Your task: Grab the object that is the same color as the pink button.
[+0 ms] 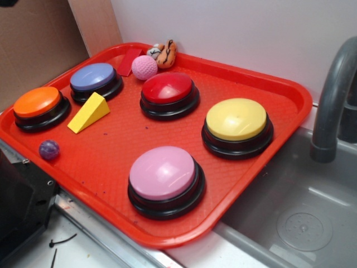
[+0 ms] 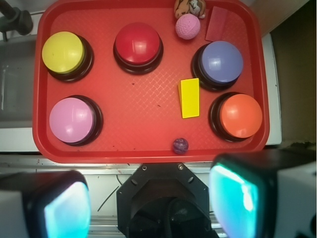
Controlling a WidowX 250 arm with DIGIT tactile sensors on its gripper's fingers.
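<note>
- Tray (image 1: 262,84) (image 2: 148,148): red, textured floor, sits beside a grey sink (image 1: 312,223); it carries every item below.
- Buttons: five round domed tops on black bases. Pink button (image 1: 163,173) (image 2: 72,119) is at the near edge in the exterior view; yellow button (image 1: 236,119) (image 2: 63,52) beside it toward the sink; red button (image 1: 167,88) (image 2: 137,41) mid-tray; blue-purple button (image 1: 92,77) (image 2: 222,61) and orange button (image 1: 37,102) (image 2: 240,115) on the far side from the sink.
- Gripper (image 2: 148,203): jaws spread wide and empty, above the tray's edge in the wrist view, well apart from all items.
- Yellow wedge (image 1: 89,111) (image 2: 189,97): between the blue-purple and orange buttons, tilted.
- Plush toy (image 1: 165,53) (image 2: 189,7): orange striped, at the back rim.
- Pink ball (image 1: 144,67) (image 2: 187,26): dimpled, touching the plush toy, between red and blue-purple buttons, near a flat red piece (image 1: 129,60) (image 2: 217,24).
- Purple marble (image 1: 49,149) (image 2: 180,145): alone near the tray's front edge.
</note>
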